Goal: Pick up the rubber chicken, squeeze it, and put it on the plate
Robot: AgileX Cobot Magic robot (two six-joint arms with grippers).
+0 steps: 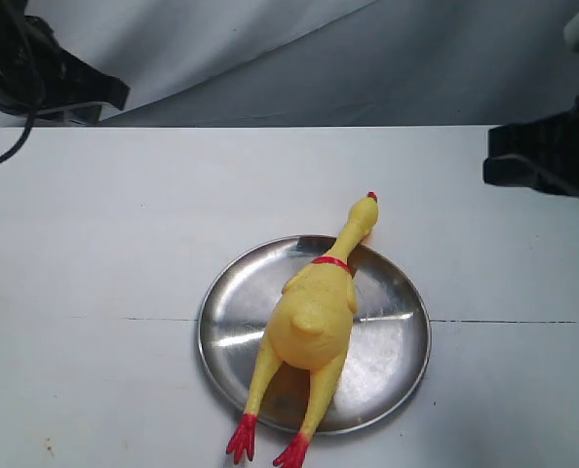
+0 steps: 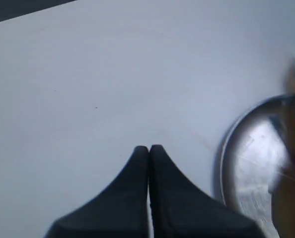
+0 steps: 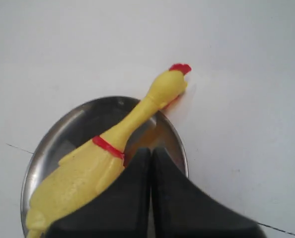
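Observation:
The yellow rubber chicken (image 1: 311, 322) lies along the round steel plate (image 1: 397, 356). Its red-combed head pokes past the far rim and its red feet past the near rim. From the right wrist view the rubber chicken (image 3: 88, 166) rests on the plate (image 3: 63, 129), with my right gripper (image 3: 151, 150) shut and empty above the plate, apart from the toy. My left gripper (image 2: 148, 148) is shut and empty over bare table, the plate (image 2: 252, 158) off to one side with a sliver of yellow at the frame edge. Only dark arm parts show at the exterior view's upper corners.
The white table (image 1: 95, 253) stretches around the plate, a thin dark seam line (image 1: 504, 321) crossing it. A grey cloth backdrop (image 1: 319, 58) hangs behind the table's far edge. Black arm bodies sit at the far left (image 1: 46, 73) and far right (image 1: 548, 161).

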